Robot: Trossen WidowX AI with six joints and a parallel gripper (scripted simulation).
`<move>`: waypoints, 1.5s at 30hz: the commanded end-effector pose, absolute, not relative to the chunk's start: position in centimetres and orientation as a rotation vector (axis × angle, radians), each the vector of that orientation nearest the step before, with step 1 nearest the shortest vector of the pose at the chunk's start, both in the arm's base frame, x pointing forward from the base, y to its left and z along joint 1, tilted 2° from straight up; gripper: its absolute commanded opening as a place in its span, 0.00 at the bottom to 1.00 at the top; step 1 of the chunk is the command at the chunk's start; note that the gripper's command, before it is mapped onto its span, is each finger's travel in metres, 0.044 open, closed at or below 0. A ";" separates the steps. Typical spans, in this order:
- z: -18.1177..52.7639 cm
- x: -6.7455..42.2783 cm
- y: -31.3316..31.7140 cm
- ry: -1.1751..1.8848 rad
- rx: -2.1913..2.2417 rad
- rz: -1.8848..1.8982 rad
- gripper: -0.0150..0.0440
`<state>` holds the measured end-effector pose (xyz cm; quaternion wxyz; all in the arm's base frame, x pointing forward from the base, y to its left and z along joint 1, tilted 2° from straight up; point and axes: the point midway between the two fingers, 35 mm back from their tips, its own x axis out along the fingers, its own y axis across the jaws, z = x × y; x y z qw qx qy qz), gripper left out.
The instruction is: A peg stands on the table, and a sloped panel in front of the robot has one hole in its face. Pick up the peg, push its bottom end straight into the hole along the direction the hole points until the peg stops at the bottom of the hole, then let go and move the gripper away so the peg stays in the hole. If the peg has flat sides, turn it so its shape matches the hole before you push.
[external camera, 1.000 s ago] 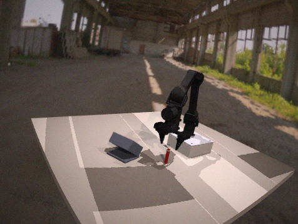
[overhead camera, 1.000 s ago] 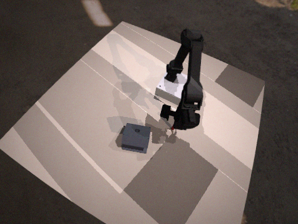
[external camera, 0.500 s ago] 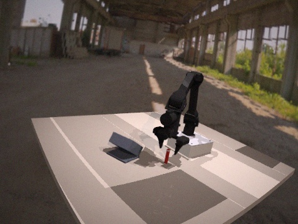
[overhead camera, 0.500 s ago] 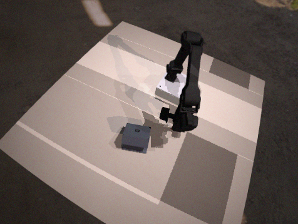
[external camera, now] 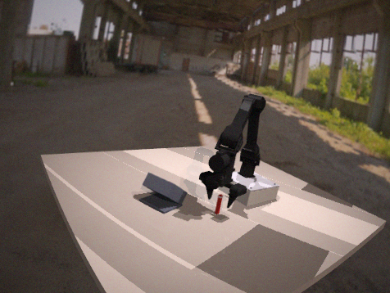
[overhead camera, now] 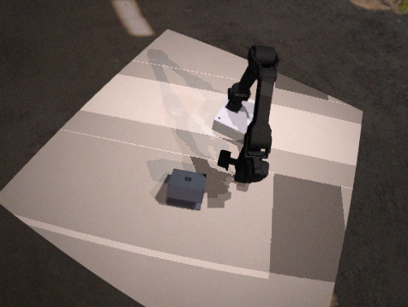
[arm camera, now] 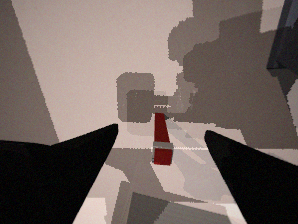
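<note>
A red peg [external camera: 219, 205] [arm camera: 162, 145] with flat sides stands upright on the table. My gripper [external camera: 219, 200] [arm camera: 160, 130] is open and low over the peg, one black finger on each side, with clear gaps between fingers and peg. The sloped grey-blue panel [overhead camera: 185, 189] [external camera: 164, 187] stands left of the peg, with a small dark hole [overhead camera: 187, 179] in its face. An edge of the panel shows in the wrist view [arm camera: 284, 40] at the top right. In the top view the arm hides the peg.
A white box [overhead camera: 233, 121] [external camera: 259, 191] stands by the arm's base, just right of the peg. The black arm [overhead camera: 258, 129] folds over it. The table top [overhead camera: 107, 193] ends in open edges on all sides.
</note>
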<state>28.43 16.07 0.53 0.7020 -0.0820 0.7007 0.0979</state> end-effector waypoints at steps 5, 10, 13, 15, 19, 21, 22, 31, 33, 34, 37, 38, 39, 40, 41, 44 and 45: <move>0.2 28.4 16.0 1.562 -0.184 0.217 0.91; 0.2 28.4 16.0 1.562 -0.184 0.217 0.69; 0.2 28.4 16.0 1.562 -0.184 0.217 0.56; 0.2 28.4 16.0 1.562 -0.184 0.217 0.47; 0.2 28.4 16.0 1.562 -0.184 0.217 0.29; 0.2 28.4 16.0 1.562 -0.184 0.217 0.27; 0.2 28.4 16.0 1.562 -0.184 0.217 0.25; 1.3 28.5 16.1 1.563 -0.183 0.217 0.25; 2.3 28.6 16.1 1.564 -0.183 0.218 0.25; 2.8 28.6 16.1 1.564 -0.183 0.218 0.25; 4.3 28.6 16.1 1.565 -0.183 0.218 0.25; 4.8 28.6 16.1 1.566 -0.183 0.218 0.25; 5.3 28.6 16.0 1.566 -0.183 0.218 0.25; 5.7 28.6 16.0 1.567 -0.183 0.218 0.25; 6.2 28.6 16.0 1.567 -0.183 0.218 0.25; 7.3 28.7 16.0 1.568 -0.182 0.218 0.25; 7.7 28.7 16.0 1.568 -0.182 0.218 0.25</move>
